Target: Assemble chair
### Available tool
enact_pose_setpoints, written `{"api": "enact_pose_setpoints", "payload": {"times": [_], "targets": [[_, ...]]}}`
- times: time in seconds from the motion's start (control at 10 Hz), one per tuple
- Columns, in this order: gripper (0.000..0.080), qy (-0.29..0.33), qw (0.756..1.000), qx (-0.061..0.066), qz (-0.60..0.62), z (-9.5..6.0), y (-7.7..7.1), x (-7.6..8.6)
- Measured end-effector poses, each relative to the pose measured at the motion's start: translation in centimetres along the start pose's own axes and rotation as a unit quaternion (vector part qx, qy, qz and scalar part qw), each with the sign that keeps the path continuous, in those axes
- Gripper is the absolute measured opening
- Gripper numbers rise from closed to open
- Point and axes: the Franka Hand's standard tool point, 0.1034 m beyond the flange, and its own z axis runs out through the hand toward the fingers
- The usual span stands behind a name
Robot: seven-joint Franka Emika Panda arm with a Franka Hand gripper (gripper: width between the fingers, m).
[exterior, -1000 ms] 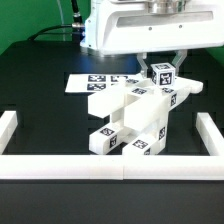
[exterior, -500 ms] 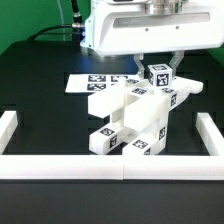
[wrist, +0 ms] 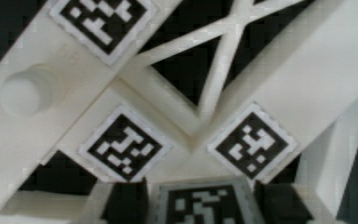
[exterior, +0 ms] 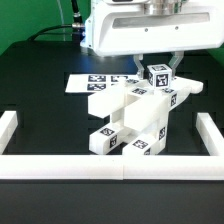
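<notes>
A black bench (exterior: 40, 110) fenced by low white rails (exterior: 60, 165) fills the scene, with the marker board (exterior: 80, 82) lying flat at the back and green wall behind the arm (exterior: 140, 25). The half-built chair (exterior: 130, 120) stands in the middle of the bench, just in front of the marker board. It is a stack of white blocky parts stepping up toward the exterior view's right.

Just above the stack is a small tagged block (exterior: 161, 76), and the jaws come down on either side of it. In the wrist view that block (wrist: 202, 205) fills the gap between the two fingers, so the jaws look closed on it, only a narrow way open. Beyond it the cross-braced frame (wrist: 229, 60) and three more tags are in sight.

The parts look like hard, light plastic. They should be stiff enough for a firm pinch, but smooth, so a grip on flat opposite faces is safest. The block's square sides suit that well. Being light and loosely joined, the stack could probably tip or shift if pushed sideways, so any force is best kept straight along the joint.
</notes>
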Motion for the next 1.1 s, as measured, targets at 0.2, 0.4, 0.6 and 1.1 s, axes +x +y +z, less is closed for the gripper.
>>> {"api": "enact_pose_setpoints", "payload": {"times": [0.2, 0.4, 0.6, 1.1], "targets": [[0.0284, -0.002, 1.000, -0.001, 0.001, 0.28, 0.14, -0.04], [0.0284, -0.003, 1.000, -0.001, 0.002, 0.50, 0.06, -0.09], [0.0284, -0.002, 1.000, -0.001, 0.001, 0.84, 0.00, -0.14], [0.0284, 0.001, 1.000, -0.003, 0.003, 0.96, 0.58, 0.14]]}}
